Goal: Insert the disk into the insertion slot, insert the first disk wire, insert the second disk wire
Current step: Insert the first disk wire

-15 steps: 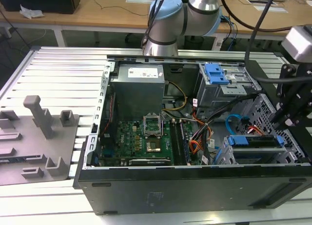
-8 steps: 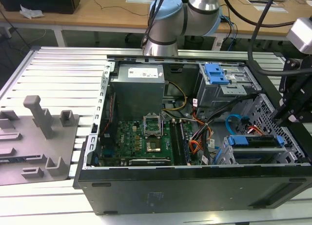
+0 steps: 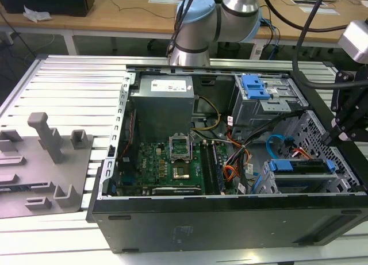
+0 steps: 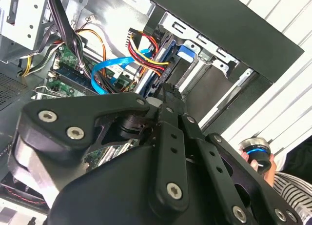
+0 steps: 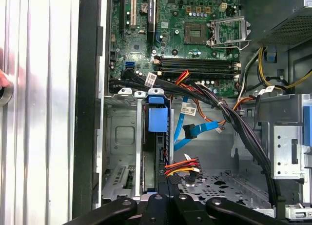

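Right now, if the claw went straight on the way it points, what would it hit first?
Most likely the disk in its blue carrier, seated in the slot just ahead of the claw; depth is unclear.

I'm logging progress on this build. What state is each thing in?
computer case: side open, interior exposed.
disk: seated on edge in the insertion slot.
second disk wire: looped loose beside the disk, plug end apparently unconnected.
orange, yellow and black bundle: reaches the disk's edge; connection unclear.
processor socket: bare, no cooler.
gripper: close to the disk's exposed end.
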Motion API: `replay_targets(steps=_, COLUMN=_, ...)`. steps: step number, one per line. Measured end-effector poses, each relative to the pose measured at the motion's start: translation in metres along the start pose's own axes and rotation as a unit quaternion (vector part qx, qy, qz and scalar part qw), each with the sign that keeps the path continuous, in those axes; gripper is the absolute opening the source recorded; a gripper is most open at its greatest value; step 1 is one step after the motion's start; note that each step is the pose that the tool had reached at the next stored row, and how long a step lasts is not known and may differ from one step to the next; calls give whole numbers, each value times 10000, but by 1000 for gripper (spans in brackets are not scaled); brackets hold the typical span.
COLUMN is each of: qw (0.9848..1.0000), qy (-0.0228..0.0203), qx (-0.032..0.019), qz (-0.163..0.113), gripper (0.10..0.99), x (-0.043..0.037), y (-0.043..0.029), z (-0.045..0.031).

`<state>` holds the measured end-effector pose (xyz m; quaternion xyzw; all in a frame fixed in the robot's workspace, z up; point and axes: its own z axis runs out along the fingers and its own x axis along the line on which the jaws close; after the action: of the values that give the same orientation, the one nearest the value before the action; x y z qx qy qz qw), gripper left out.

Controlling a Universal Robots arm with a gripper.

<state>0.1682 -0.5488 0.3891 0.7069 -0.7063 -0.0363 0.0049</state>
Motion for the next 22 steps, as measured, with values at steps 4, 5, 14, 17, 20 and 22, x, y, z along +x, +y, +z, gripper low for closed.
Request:
replay_targets(steps=4, qw=10000, qy=1, qx=0, qz=0, gripper=106, x=0, y=0, z=5)
replay_targets(steps=5, qw=10000, qy=1, qx=0, qz=0, gripper=106, x=1, y=-1, z=15)
replay_targets(steps=14, qw=10000, qy=0, qx=0, qz=0, gripper=106, x=7, y=-9, z=152)
replay_targets(steps=17, qw=10000, qy=0, qx=0, qz=0, gripper=106, x=9, y=-12, z=204)
replay_targets(steps=20, qw=10000, qy=1, qx=0, qz=0, gripper=106, x=11, y=-14, z=244)
replay_targets(steps=22, qw=10000, qy=0, qx=0, qz=0, gripper=106, x=13, y=-17, z=287)
